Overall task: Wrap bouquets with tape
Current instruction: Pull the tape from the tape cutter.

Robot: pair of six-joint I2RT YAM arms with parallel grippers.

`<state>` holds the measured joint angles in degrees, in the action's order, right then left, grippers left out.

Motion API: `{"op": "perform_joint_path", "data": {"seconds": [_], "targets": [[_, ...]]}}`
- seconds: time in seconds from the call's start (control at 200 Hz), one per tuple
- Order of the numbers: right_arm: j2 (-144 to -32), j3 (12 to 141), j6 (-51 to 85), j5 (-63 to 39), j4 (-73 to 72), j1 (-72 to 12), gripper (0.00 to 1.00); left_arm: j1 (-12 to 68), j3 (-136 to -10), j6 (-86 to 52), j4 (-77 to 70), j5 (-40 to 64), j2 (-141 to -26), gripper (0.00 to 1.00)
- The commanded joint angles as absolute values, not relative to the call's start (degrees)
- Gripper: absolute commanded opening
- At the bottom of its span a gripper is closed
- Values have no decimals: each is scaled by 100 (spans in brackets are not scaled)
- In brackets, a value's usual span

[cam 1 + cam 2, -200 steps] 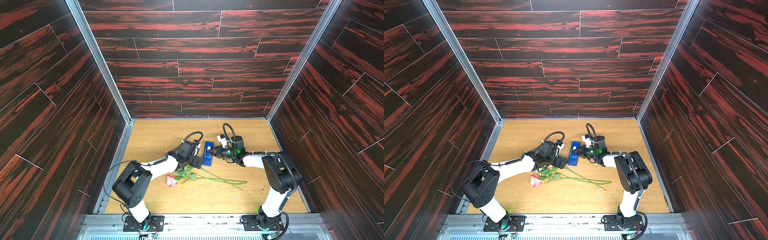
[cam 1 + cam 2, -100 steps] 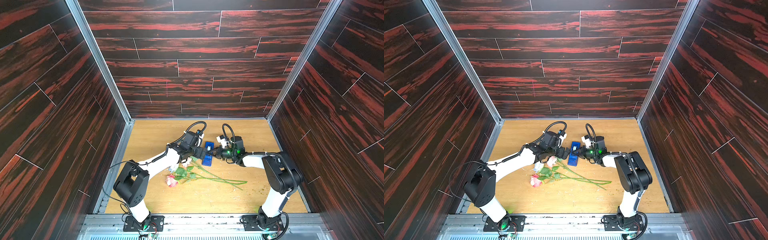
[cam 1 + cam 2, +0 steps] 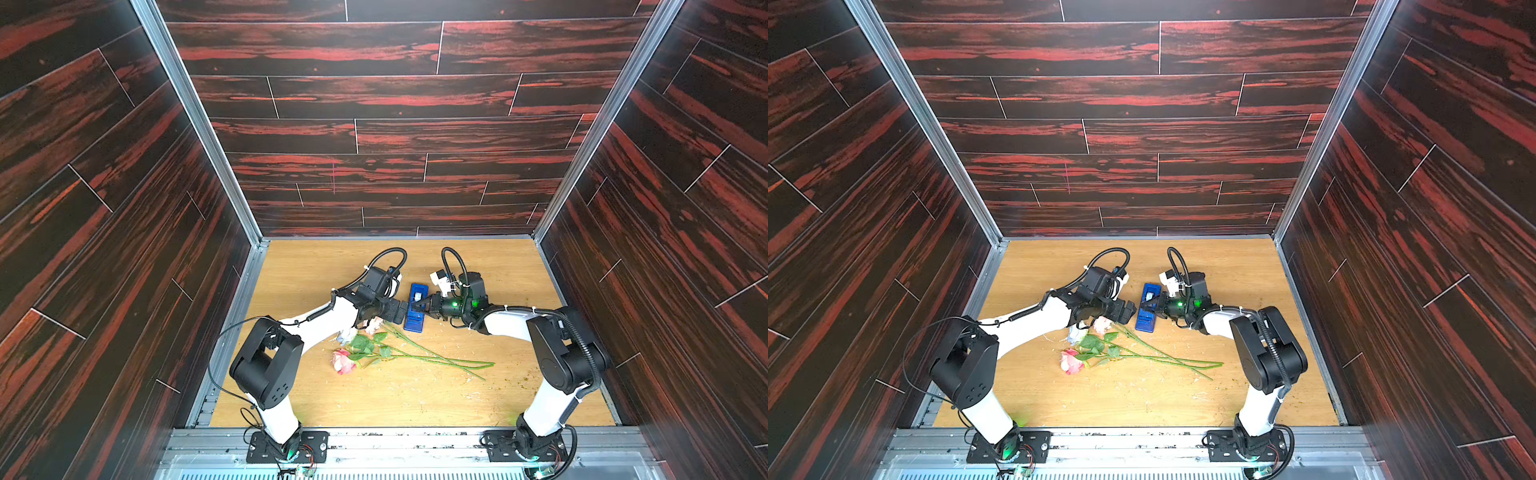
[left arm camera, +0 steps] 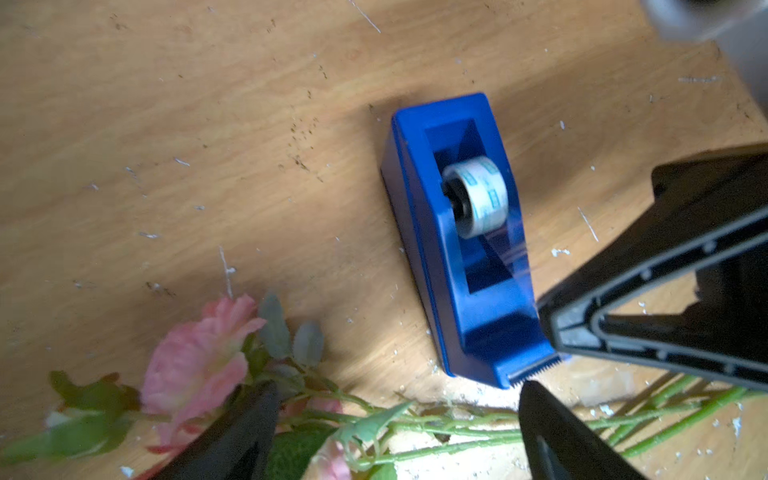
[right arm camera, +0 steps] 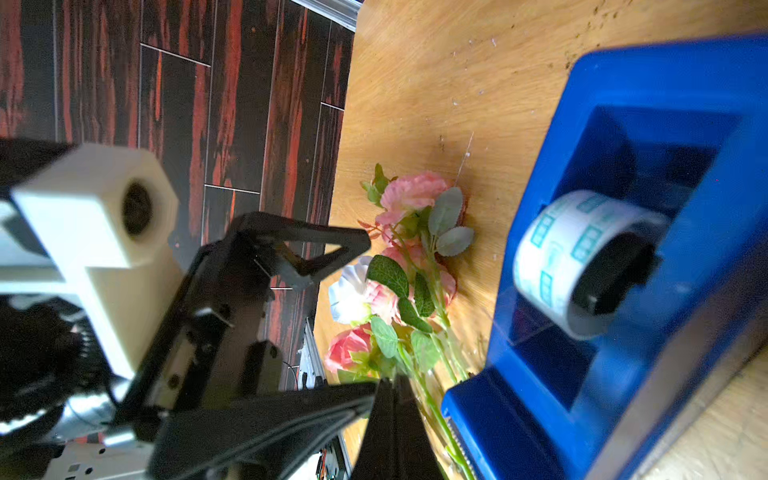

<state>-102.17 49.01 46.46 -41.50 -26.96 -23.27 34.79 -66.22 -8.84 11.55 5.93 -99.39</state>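
Left gripper [image 3: 400,311] hovers beside the dispenser [image 3: 414,322], jaws wide and empty. Right gripper [image 3: 424,306] stays closed right at it, so pulling tape [image 4: 478,199] looks next.

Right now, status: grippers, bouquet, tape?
Left gripper open, beside blue dispenser. Right gripper shut, tip at its cutter end. Bouquet flat on table, tape on roll. Stems lie near cutter.
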Motion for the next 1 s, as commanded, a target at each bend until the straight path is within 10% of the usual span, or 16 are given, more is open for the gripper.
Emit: {"op": "perform_joint_path", "data": {"seconds": [0.0, 0.992], "targets": [[-9941, 4882, 4667, -4303, -2696, -2473, 0, 3473, -6520, -906, 1112, 600, -9914, 94], [-9352, 3885, 5125, -3736, -3083, -3092, 0, 3353, -6636, -1055, 1071, 884, -9911, 94]]}}
